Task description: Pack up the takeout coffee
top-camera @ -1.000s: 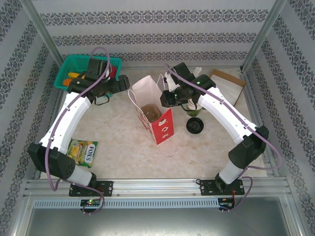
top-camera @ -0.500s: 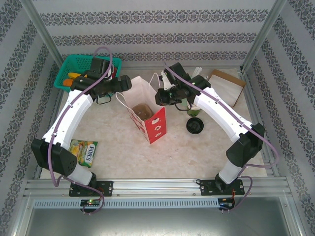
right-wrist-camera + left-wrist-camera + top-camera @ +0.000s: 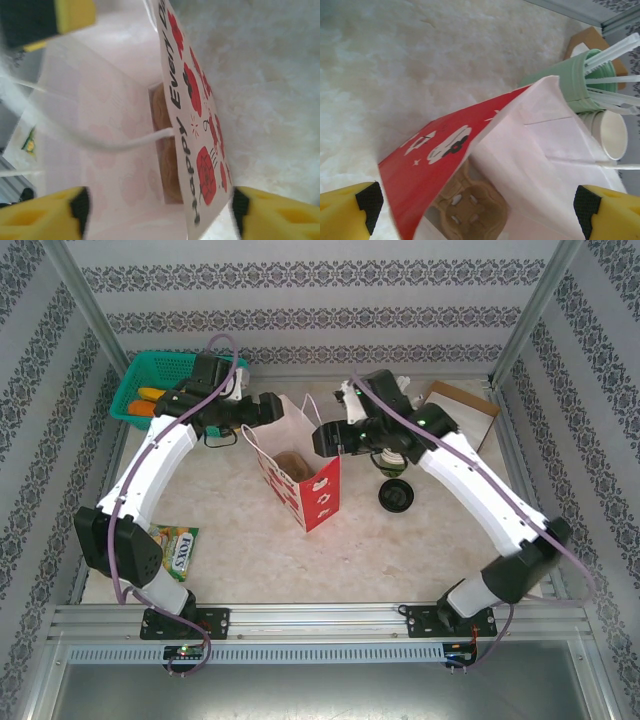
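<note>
Top view: left tool [image 3: 268,408] and right tool [image 3: 322,440] have closed in on the mouth of the paper bag [image 3: 312,495]. The takeout coffee [image 3: 395,497] sits near its right on the surface [image 3: 230,530], unpacked. Left wrist: tool spread wide. Right wrist: likewise, astride one side of the paper bag.

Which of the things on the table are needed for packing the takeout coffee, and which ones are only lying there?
Needed: takeout coffee; red-and-white paper bag; cardboard cup carrier inside it.
Only lying there: green basket; candy packet; mint cup of utensils; stack of paper cups; brown board.
</note>
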{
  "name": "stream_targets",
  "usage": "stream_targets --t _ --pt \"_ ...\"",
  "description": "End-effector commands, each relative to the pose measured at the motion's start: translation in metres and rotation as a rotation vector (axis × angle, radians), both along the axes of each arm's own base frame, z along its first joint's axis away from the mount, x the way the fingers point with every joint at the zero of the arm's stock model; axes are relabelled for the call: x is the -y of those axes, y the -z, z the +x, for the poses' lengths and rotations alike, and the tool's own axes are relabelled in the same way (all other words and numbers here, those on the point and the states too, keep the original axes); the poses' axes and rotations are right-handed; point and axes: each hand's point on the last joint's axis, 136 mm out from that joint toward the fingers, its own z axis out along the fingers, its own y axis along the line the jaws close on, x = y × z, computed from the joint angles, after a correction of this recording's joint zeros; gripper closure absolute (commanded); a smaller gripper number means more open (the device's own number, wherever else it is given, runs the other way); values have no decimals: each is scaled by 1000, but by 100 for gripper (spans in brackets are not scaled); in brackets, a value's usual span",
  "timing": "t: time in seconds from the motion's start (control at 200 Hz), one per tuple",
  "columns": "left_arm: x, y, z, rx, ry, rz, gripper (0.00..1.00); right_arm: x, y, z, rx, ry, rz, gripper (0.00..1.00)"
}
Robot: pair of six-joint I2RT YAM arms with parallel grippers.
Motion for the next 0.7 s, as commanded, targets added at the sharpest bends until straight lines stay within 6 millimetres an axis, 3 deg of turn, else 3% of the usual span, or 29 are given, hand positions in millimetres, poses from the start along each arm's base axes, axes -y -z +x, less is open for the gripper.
stream_targets --t 0.0,0.065,0.15,0.25,0.37,0.475,0.694 --pt "9 -15 5 20 15 -76 0 29 -30 0 144 14 3 2" --pt "11 -13 8 20 15 -88 0 50 -40 6 203 80 5 2" --pt "13 -13 12 22 15 -99 0 95 -42 23 245 283 -6 2" --pt "16 -12 18 18 16 -111 0 150 -28 41 230 499 -7 2" --pt "22 -10 24 11 25 -137 0 202 -11 59 298 653 -92 2" --pt "26 -10 29 9 35 -150 0 229 7 71 319 700 -129 2" --pt "33 -6 36 -4 56 -174 0 263 77 94 92 693 -129 4"
